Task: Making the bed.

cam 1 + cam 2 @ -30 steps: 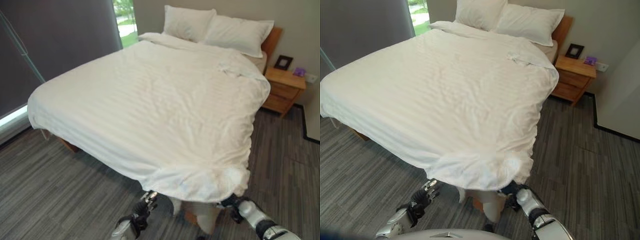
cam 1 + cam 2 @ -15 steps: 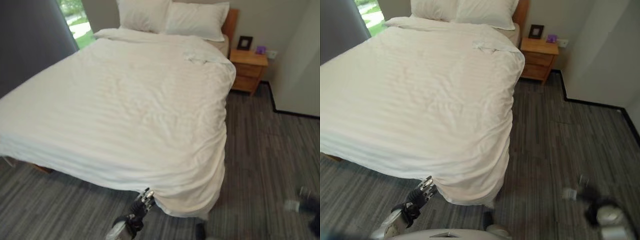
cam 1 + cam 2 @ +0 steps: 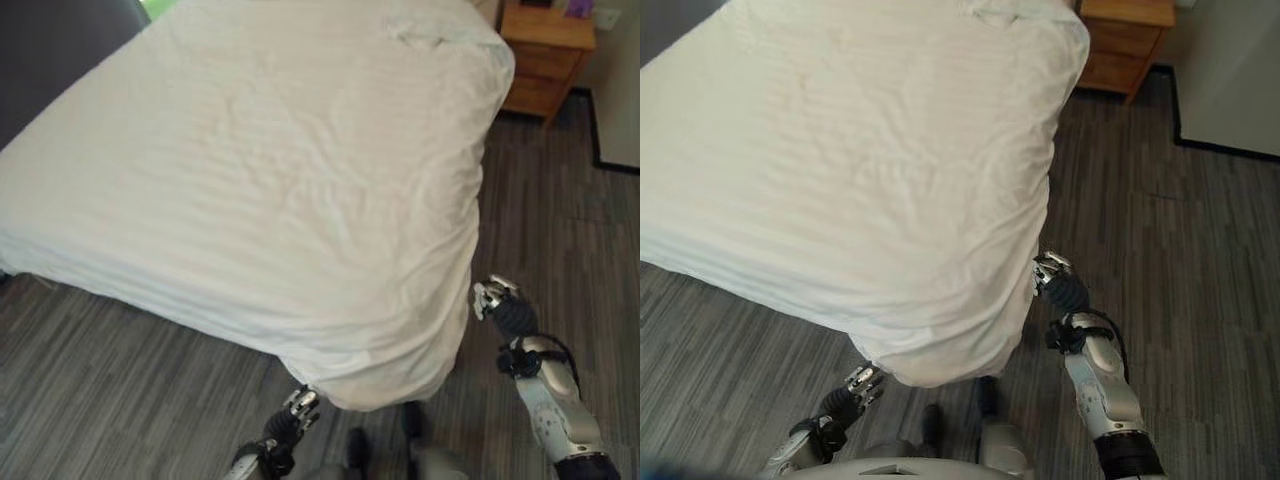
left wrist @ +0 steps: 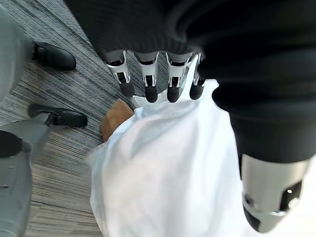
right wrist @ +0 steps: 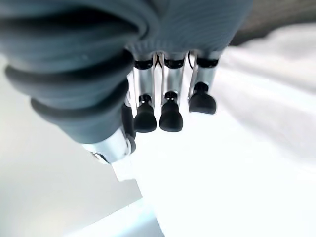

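Bedroom, grey striped floor (image 3: 120,380); wooden nightstand (image 3: 545,55) beside the bed's far corner.

Bed: white duvet (image 3: 260,170) spread over the mattress, lying mostly flat with light wrinkles; a small bunched fold (image 3: 425,30) near the head end. Near corner (image 3: 385,375) hangs down loosely toward the floor.

Progress: judged largely done; what seems left is squaring the near corner and smoothing the far fold.

Left hand (image 3: 298,408): low, just under the hanging corner, fingers (image 4: 148,86) straight and apart, tips at the cloth edge, not clamped.

Right hand (image 3: 497,303): raised beside the duvet's side drop, fingers (image 5: 165,111) closing at the cloth.
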`<state>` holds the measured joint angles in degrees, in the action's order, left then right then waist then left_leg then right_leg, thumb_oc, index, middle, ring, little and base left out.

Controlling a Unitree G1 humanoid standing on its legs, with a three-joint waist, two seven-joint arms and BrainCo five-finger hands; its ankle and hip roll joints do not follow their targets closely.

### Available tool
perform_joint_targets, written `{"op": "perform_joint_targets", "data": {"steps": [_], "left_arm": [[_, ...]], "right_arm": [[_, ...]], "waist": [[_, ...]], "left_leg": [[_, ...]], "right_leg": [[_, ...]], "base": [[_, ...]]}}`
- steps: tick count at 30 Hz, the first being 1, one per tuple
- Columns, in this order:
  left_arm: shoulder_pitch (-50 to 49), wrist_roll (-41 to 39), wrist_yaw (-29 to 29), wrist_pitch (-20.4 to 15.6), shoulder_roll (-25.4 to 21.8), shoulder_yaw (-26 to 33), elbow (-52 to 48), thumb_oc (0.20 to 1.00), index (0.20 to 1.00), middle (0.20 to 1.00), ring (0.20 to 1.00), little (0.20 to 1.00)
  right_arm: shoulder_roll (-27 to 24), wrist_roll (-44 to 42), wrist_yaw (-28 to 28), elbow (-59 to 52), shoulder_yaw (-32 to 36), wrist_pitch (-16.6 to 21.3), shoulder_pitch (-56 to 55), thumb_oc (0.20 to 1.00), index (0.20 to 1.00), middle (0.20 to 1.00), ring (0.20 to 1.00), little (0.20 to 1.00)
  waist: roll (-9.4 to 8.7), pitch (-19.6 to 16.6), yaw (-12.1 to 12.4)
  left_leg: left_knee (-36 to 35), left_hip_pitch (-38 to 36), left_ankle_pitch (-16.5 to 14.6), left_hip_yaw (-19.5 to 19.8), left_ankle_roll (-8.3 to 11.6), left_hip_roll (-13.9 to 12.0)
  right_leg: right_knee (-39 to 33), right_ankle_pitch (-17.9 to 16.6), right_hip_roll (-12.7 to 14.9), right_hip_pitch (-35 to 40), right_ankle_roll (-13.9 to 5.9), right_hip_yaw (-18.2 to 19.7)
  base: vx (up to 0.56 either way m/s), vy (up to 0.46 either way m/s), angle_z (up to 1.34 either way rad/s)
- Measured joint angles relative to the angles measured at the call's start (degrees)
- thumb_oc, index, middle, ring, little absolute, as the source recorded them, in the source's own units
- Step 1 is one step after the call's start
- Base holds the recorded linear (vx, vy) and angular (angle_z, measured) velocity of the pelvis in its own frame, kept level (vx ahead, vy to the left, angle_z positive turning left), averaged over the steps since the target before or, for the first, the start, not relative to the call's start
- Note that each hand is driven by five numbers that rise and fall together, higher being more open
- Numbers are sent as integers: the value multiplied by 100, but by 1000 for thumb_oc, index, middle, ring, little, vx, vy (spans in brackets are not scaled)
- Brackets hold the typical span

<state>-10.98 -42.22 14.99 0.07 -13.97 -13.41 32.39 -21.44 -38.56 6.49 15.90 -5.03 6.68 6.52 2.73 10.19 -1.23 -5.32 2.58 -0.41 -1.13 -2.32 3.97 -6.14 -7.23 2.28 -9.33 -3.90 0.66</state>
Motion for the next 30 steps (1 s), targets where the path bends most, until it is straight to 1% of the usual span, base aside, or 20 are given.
{"op": "perform_joint_targets", "data": {"steps": [4, 6, 7, 9, 11, 12, 13, 15, 19, 23, 26, 27, 28, 30], "left_arm": [[157, -41, 36, -39, 3, -4, -2, 1000, 1000, 1000, 1000, 1000], [237, -42, 36, -65, 3, -35, -3, 1000, 1000, 1000, 1000, 1000], [327, -45, 40, -69, 13, -130, -5, 1000, 1000, 1000, 1000, 1000], [397, -60, 47, -81, 17, -223, -4, 1000, 1000, 1000, 1000, 1000], [444, -60, 48, -76, 21, -273, -7, 1000, 1000, 1000, 1000, 1000], [505, -228, 52, -117, 17, -308, -13, 1000, 1000, 1000, 1000, 1000], [522, -261, 52, -118, 24, -335, -8, 1000, 1000, 1000, 1000, 1000], [525, -266, 52, -141, 22, -411, -6, 1000, 1000, 1000, 1000, 1000], [561, -266, 45, -163, 71, -477, 14, 1000, 1000, 1000, 1000, 1000], [758, -266, 20, -210, 203, -443, 178, 1000, 1000, 1000, 1000, 1000], [759, -268, -23, -266, 282, -376, 354, 1000, 1000, 1000, 1000, 1000], [781, -268, -65, -267, 303, -371, 533, 1000, 1000, 1000, 1000, 1000], [828, -270, -89, -271, 315, -370, 648, 1000, 1000, 1000, 1000, 1000], [872, -275, -108, -270, 328, -373, 730, 1000, 1000, 1000, 1000, 1000]], "right_arm": [[16, -372, -14, 313, -33, 16, 657, 200, 200, 200, 200, 200], [72, -671, -7, 422, -82, 85, 907, 200, 200, 200, 200, 200], [135, -906, -4, 667, -174, 121, 1132, 200, 200, 200, 200, 200], [235, -1150, 0, 994, -248, 151, 1361, 200, 200, 200, 200, 200], [257, -1188, 0, 1081, -282, 150, 1388, 200, 200, 200, 200, 200], [400, -1351, 2, 1272, -526, 150, 1566, 200, 200, 200, 200, 200], [502, -1417, 14, 1332, -676, 142, 1642, 200, 200, 200, 200, 200], [654, -1624, 44, 1434, -902, 150, 1817, 200, 200, 200, 200, 200], [962, -1655, 249, 1436, -1175, 230, 1864, 200, 200, 200, 200, 200], [1008, -1830, 530, 1531, -1150, 208, 1737, 200, 200, 200, 200, 200], [1308, -2065, 886, 1806, -814, 290, 1441, 200, 200, 200, 200, 200], [1413, -2123, 1047, 1999, -660, 290, 1421, 200, 200, 200, 200, 200], [1467, -2217, 1164, 2132, -591, 290, 1424, 200, 200, 200, 200, 200], [1532, -2269, 1238, 2330, -504, 283, 1510, 200, 200, 200, 200, 200]], "waist": [[63, 62, 51], [65, 76, 95], [70, 88, 130], [80, 137, 143], [84, 144, 163], [97, 219, 285], [115, 238, 314], [125, 266, 318], [148, 367, 325], [168, 434, 285], [171, 453, 259], [177, 448, 173], [178, 447, 144], [176, 446, 110]], "left_leg": [[0, 180, 35, 15, 4, 0], [0, 256, 35, 1, 5, -5], [1, 337, 41, -8, 9, -4], [1, 358, 42, -7, 13, -6], [1, 392, 42, 1, 13, -5], [2, 501, 50, -55, 20, -8], [2, 548, 50, -78, 20, -7], [3, 634, 54, -134, 25, -7], [3, 644, 53, -179, 27, -22], [3, 655, 44, -186, 43, -39], [2, 654, 34, -183, 80, -53], [2, 633, 30, -184, 86, -58], [2, 631, 27, -178, 91, -60], [2, 630, 30, -174, 103, -58]], "right_leg": [[21, -42, -7, -186, 4, -11], [12, -39, -11, -267, -1, -6], [19, -49, -12, -342, 10, -3], [12, -50, -19, -373, 12, -3], [14, -50, -19, -405, 12, -9], [17, -73, -26, -529, 22, 19], [21, -78, -25, -582, 22, 37], [26, -105, -37, -694, 28, 83], [20, -106, -56, -726, 31, 122], [25, -105, -72, -742, 30, 125], [18, -100, -87, -744, 27, 125], [10, -93, -89, -727, 25, 123], [6, -70, -88, -723, -3, 121], [12, -54, -84, -719, -17, 115]], "base": [[-36, -33, 3], [-24, -32, -5], [-24, -30, -3], [-19, -18, -1], [-35, -41, -3], [-27, -37, -11], [-14, -33, -16], [0, -26, -11], [4, -21, -8], [0, 0, 0], [0, 0, 0], [0, 0, 0], [0, 0, 0], [9, 4, 3]]}}
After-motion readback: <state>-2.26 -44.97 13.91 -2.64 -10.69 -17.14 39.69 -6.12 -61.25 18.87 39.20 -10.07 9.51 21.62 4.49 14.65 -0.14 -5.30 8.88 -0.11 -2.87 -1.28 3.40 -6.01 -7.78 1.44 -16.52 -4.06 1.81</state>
